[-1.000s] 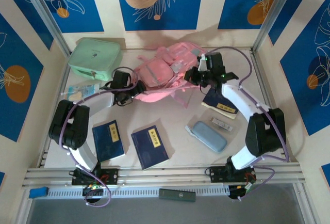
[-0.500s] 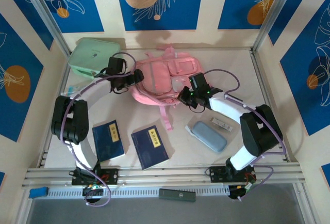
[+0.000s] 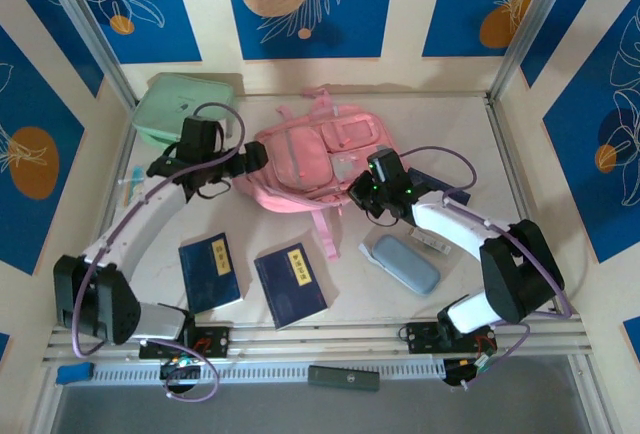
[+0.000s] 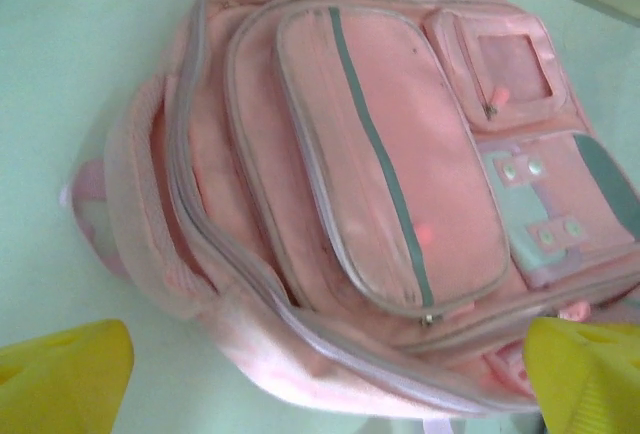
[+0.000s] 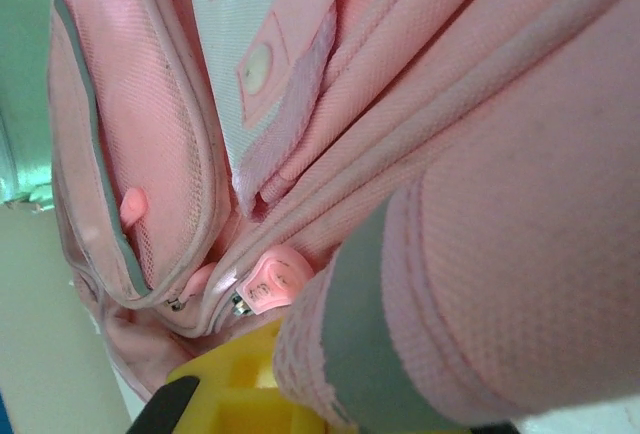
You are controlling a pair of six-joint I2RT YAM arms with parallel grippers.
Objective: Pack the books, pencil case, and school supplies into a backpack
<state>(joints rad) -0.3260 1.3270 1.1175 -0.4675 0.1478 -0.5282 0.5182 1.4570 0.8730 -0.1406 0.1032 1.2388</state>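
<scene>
Pale table | backpack centre | left gripper jaws apart at its left | right gripper jaws together, lower-right edge

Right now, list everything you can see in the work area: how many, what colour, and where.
backpack: one, pink, lying flat, middle back.
boxy case: one, mint green, back left.
books: two, dark navy with yellow labels, near left; the second lies just right of the first. A navy corner right of the backpack may be a third.
pencil case: one, grey-blue, near right.
small bar: one, whitish, just beyond the pencil case.
dark bar: one, dark green, very front, centre.
blue block: one, blue, very front, left.
left tool: open, beside the backpack's left side.
right tool: shut, at the backpack's near right edge.
</scene>
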